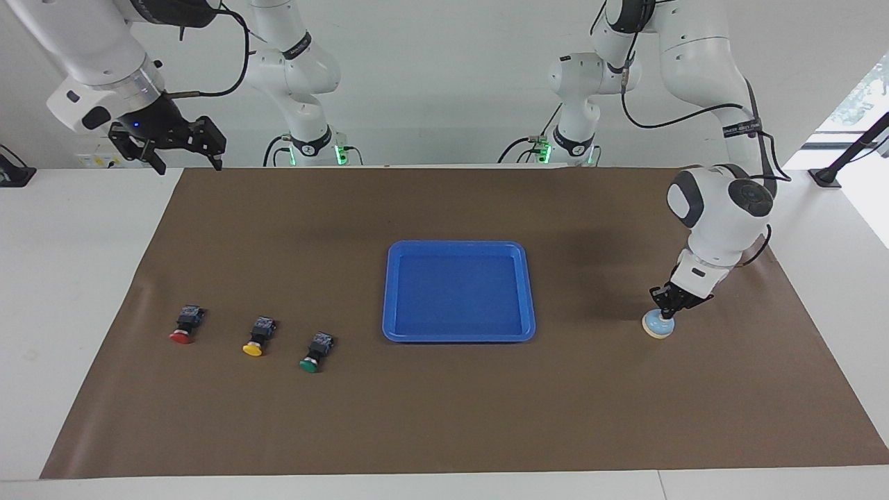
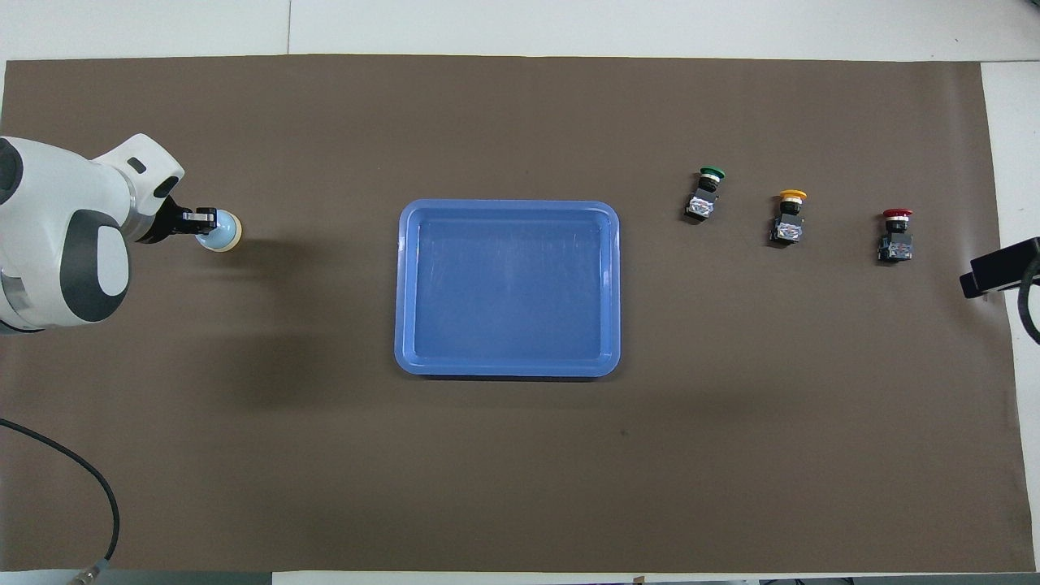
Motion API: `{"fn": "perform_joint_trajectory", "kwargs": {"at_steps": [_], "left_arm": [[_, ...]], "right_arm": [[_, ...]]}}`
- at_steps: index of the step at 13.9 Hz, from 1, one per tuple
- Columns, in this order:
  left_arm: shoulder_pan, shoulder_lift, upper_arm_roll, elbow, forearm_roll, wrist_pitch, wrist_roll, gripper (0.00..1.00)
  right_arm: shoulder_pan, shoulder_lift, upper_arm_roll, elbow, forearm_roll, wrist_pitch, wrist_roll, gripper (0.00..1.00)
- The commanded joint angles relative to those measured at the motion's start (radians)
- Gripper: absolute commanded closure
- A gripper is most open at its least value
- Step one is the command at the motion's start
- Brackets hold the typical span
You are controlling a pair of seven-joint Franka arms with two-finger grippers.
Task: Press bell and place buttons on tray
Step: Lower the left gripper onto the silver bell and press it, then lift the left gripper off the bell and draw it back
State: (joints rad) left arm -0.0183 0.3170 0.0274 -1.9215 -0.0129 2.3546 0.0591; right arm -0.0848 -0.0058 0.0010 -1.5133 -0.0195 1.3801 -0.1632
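The light-blue bell (image 1: 655, 326) (image 2: 227, 236) stands on the brown mat at the left arm's end of the table. My left gripper (image 1: 665, 313) (image 2: 208, 217) is shut and points down, its tips on top of the bell, hiding the knob. The red button (image 1: 184, 330) (image 2: 895, 236), yellow button (image 1: 257, 339) (image 2: 789, 216) and green button (image 1: 314, 354) (image 2: 705, 195) lie in a row toward the right arm's end. The blue tray (image 1: 458, 337) (image 2: 508, 370) sits mid-table with nothing in it. My right gripper (image 1: 186, 161) waits open, high over the mat's edge at the right arm's end.
A brown mat (image 1: 444, 417) covers most of the white table. A cable (image 2: 73, 467) trails over the mat's corner at the left arm's end, nearest the robots. A black part of the right gripper (image 2: 998, 268) juts in at the mat's edge beside the red button.
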Motion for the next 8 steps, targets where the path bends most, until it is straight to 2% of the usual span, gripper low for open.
{"fn": "perform_joint_trajectory", "kwargs": {"at_steps": [1, 4, 7, 8], "left_arm": [[0.009, -0.015, 0.0, 0.027, 0.011, -0.107, 0.01, 1.0], [0.002, -0.087, 0.002, 0.129, 0.013, -0.317, 0.004, 1.0], [-0.006, -0.192, -0.001, 0.15, 0.013, -0.409, 0.004, 1.0], [-0.006, -0.237, -0.001, 0.148, 0.013, -0.431, 0.005, 0.89]], "right_arm": [[-0.004, -0.019, 0.004, -0.022, -0.007, 0.008, 0.017, 0.0], [-0.003, -0.019, 0.005, -0.022, -0.007, 0.008, 0.014, 0.0], [-0.001, -0.019, 0.005, -0.022, -0.007, 0.007, 0.014, 0.0], [0.0, -0.019, 0.004, -0.022, -0.007, 0.007, 0.014, 0.0]]}}
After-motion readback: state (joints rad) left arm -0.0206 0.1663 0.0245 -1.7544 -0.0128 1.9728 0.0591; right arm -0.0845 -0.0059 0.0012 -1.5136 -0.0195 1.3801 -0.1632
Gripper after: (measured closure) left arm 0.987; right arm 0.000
